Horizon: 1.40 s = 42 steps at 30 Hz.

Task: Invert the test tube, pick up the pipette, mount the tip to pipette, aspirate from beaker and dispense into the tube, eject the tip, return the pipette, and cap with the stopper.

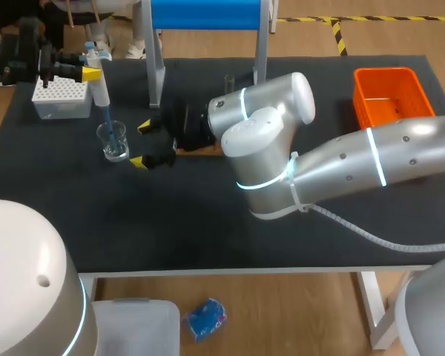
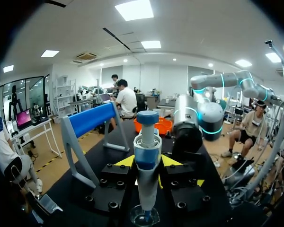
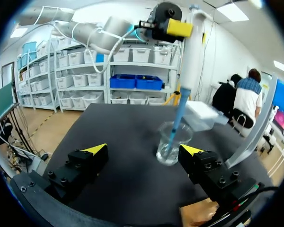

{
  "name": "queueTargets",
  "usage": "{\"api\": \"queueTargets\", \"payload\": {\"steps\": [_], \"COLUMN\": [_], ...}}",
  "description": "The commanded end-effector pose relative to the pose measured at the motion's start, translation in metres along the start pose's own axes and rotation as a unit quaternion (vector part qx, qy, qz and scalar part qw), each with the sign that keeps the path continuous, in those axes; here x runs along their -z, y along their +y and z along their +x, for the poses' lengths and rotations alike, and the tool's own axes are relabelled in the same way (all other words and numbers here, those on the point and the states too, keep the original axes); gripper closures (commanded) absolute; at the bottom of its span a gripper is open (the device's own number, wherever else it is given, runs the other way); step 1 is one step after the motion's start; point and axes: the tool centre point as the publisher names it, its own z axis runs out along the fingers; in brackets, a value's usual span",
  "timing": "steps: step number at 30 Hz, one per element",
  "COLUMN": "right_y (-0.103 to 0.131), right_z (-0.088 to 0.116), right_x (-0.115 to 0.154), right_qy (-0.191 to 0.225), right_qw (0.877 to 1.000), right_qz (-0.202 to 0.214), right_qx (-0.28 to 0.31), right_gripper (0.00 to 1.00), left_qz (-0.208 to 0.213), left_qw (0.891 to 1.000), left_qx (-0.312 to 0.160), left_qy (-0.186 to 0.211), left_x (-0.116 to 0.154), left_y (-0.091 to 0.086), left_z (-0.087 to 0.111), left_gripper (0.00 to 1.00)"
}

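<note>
As your left gripper (image 1: 89,73) clamps the pipette (image 1: 101,93) at the upper left of the frame, its blue tip (image 1: 111,137) stands down inside the beaker (image 1: 114,150), so this looks like the aspirate step. Hold that pipette upright, with the tip mouth under the liquid and off the wall, and draw slowly so no air sneaks in; how deep the liquid sits you cannot tell from here. Your right gripper (image 1: 142,144) hangs with fingers spread just right of the beaker, touching nothing, so mind it doesn't nudge the beaker over.
</note>
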Motion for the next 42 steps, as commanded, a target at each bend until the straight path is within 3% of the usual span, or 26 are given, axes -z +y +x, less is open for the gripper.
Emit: {"api": "queueTargets", "payload": {"steps": [1, 7, 11, 16, 20, 21, 37, 42], "right_y": [0.036, 0.092, 0.127, 0.158, 0.175, 0.179, 0.18, 0.187], "right_z": [-0.014, -0.043, -0.059, -0.07, -0.069, -0.068, -0.063, -0.062], "right_x": [0.047, 0.086, 0.106, 0.111, 0.103, 0.101, 0.093, 0.083], "right_qy": [0.007, 0.028, 0.073, 0.091, 0.099, 0.107, 0.118, 0.093], "right_qw": [1.0, 0.997, 0.994, 0.991, 0.986, 0.986, 0.986, 0.986], "right_qz": [0.015, 0.023, 0.029, 0.062, 0.103, 0.097, 0.089, 0.123], "right_qx": [0.014, 0.063, 0.077, 0.081, 0.083, 0.079, 0.072, 0.06], "right_gripper": [0.0, 0.0, 0.0, 0.0, 0.0, 0.0, 0.0, 0.0], "left_qz": [-0.001, -0.001, -0.001, -0.001, -0.001, -0.001, -0.001, -0.001], "left_qw": [1.0, 1.0, 1.0, 1.0, 1.0, 1.0, 1.0, 1.0], "left_qx": [0.0, 0.0, 0.0, 0.0, 0.0, 0.0, 0.0, 0.0], "left_qy": [-0.002, -0.002, -0.002, -0.002, -0.002, -0.002, -0.002, -0.002], "left_x": [0.0, 0.0, 0.0, 0.0, 0.0, 0.0, 0.0, 0.0], "left_y": [-0.001, -0.001, -0.001, -0.001, -0.001, -0.001, -0.001, -0.001], "left_z": [0.001, 0.001, 0.001, 0.001, 0.001, 0.001, 0.001, 0.001], "left_gripper": [1.0, 1.0, 1.0, 1.0, 1.0, 1.0, 1.0, 1.0]}}
